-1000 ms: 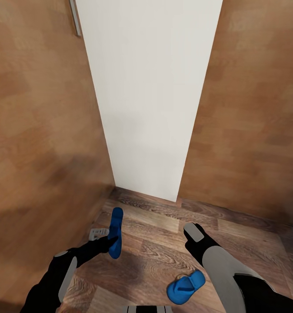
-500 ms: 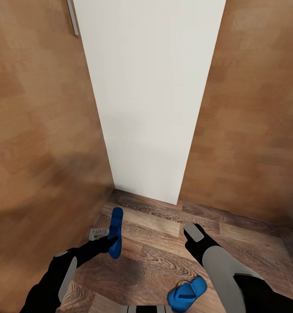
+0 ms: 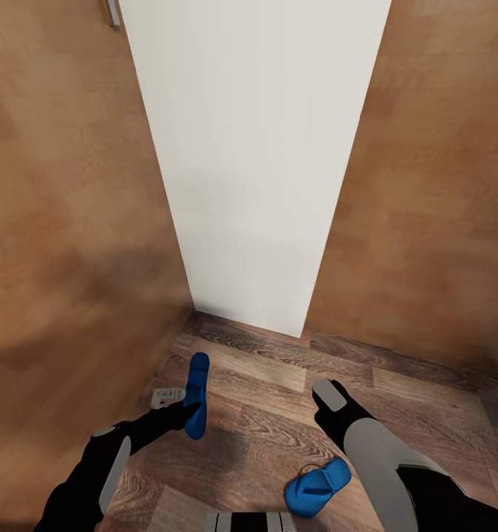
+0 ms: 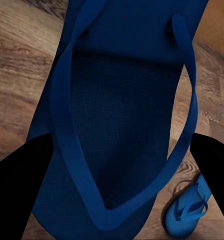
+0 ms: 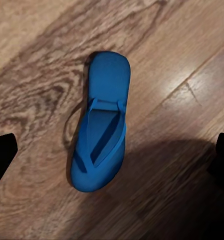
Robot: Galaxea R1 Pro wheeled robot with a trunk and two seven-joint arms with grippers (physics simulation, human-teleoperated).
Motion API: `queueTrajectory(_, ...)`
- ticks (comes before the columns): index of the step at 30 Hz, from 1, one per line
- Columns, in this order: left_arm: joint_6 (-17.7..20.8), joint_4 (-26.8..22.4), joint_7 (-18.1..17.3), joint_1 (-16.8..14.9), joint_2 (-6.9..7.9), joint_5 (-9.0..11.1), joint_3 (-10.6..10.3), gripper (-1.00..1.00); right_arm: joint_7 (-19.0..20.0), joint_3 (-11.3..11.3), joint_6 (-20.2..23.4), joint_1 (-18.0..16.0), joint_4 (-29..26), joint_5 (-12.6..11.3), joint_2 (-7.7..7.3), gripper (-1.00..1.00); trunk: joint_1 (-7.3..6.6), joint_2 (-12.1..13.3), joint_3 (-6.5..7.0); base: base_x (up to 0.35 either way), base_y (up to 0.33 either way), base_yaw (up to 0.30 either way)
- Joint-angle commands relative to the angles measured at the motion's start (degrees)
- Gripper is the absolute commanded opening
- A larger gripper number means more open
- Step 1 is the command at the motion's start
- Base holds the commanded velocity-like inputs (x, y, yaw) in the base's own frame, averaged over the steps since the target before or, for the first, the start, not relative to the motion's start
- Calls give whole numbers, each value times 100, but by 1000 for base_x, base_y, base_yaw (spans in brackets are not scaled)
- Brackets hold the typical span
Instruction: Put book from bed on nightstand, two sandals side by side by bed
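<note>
My left gripper is shut on one blue sandal, holding it on edge a little above the wood floor. In the left wrist view that sandal spans the space between the dark fingers. The other blue sandal lies flat on the floor, straps up, close to my base and just beside my right forearm. In the right wrist view my right gripper hangs open above this sandal, apart from it. The book, the bed and the nightstand are out of view.
I face a tight corner: a brown wood panel on the left, a white wall ahead, another brown wood panel on the right. A metal handle sits high on the left panel. The floor is wood plank.
The head view has tilted slightly, so the walls and the handle sit a little higher. Both arms and both sandals keep their places relative to each other.
</note>
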Motion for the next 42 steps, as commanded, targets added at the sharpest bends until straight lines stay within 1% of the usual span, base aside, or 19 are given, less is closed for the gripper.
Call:
queueTrajectory(1, 52, -3, -14, -3, -1, 54, 8, -100, -22, -24, 60, 0, 11, 16, 3, 100, 1, -3, -27, 0, 0, 0)
queueTrajectory(7, 52, -3, -14, -3, -1, 52, 8, -100, -18, -17, 60, 0, 96, 16, 3, 100, 17, -12, -160, 0, 0, 0)
queueTrajectory(25, 53, -10, -14, -3, -1, 51, 8, -100, -18, -15, 60, 0, 103, 16, 3, 100, 63, -36, -559, 0, 0, 0)
queueTrajectory(30, 65, -249, -14, -3, -7, 58, 8, -100, -18, -20, 60, 0, 103, 16, 3, 100, 76, -42, -670, 0, 0, 0)
queueTrajectory(36, 69, -315, -14, -3, -10, 59, 2, -100, -18, -18, 60, 0, 103, 16, 3, 100, 91, -50, -803, 0, 0, 0)
queueTrajectory(42, 70, -319, -14, -3, -10, 59, -1, -100, -11, -22, 60, 0, 103, 16, 3, 100, 91, -50, -803, 0, 0, 0)
